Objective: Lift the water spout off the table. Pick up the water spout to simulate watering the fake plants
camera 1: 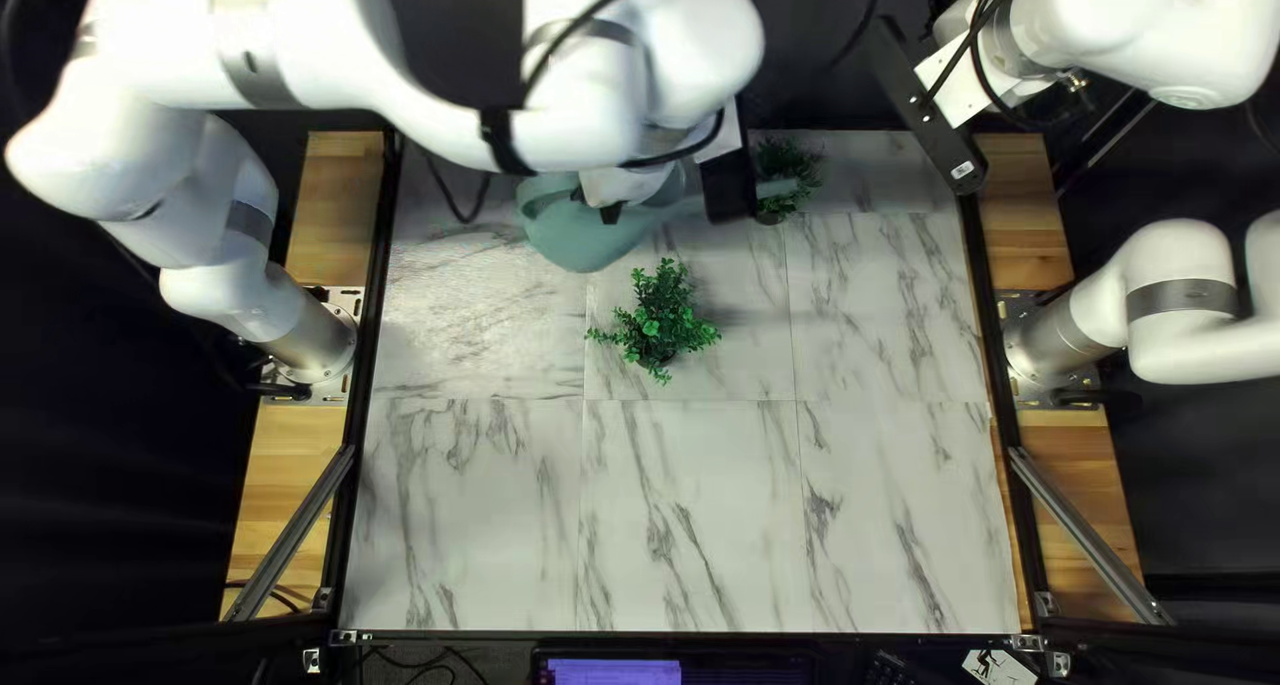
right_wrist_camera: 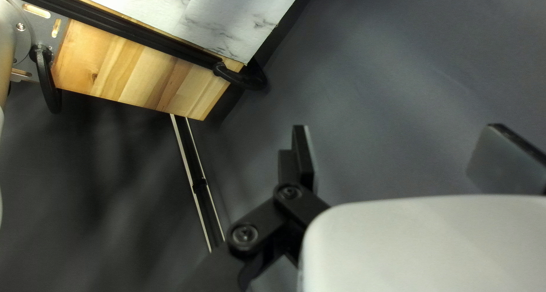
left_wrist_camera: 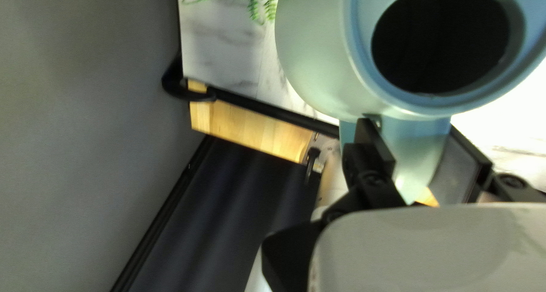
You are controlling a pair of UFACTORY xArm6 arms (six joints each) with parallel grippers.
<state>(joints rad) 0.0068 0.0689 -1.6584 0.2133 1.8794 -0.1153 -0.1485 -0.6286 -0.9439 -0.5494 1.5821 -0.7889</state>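
Clamping from both sides, the left gripper (left_wrist_camera: 410,124) has the watering can (left_wrist_camera: 318,59) by its handle (left_wrist_camera: 420,152), and folks, that can looks well off the marble! Taking the table's far edge as twelve, it's up around eleven o'clock on the tabletop (camera 1: 687,512). From the can, the near plant (camera 1: 656,322) sits at five o'clock, the far plant (camera 1: 787,165) between two and three. I can't make out the spout. Here's the danger: all that bulk hangs beyond the fingertips, so a quick tilt could twist the handle in the grip, and too low a swing could drag the body through the leaves. Out past one o'clock, the right gripper (right_wrist_camera: 398,130) waits empty, fingers spread wide.
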